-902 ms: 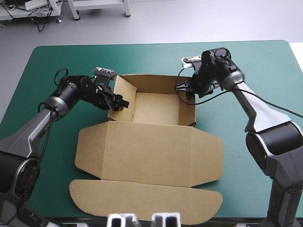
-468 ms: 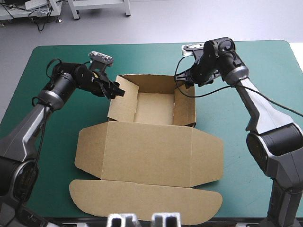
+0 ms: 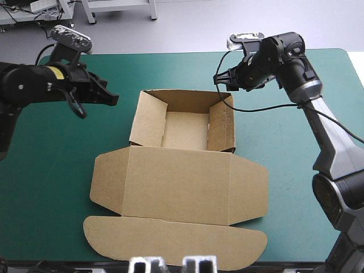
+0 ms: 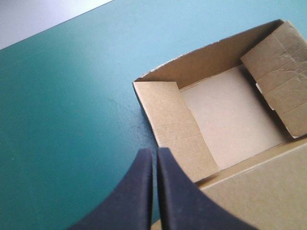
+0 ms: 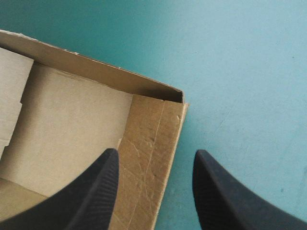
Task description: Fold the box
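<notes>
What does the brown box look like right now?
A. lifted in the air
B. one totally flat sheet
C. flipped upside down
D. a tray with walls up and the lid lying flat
D: the box has walls standing round an open floor, and its lid lies flat on the teal-green cover.
</notes>
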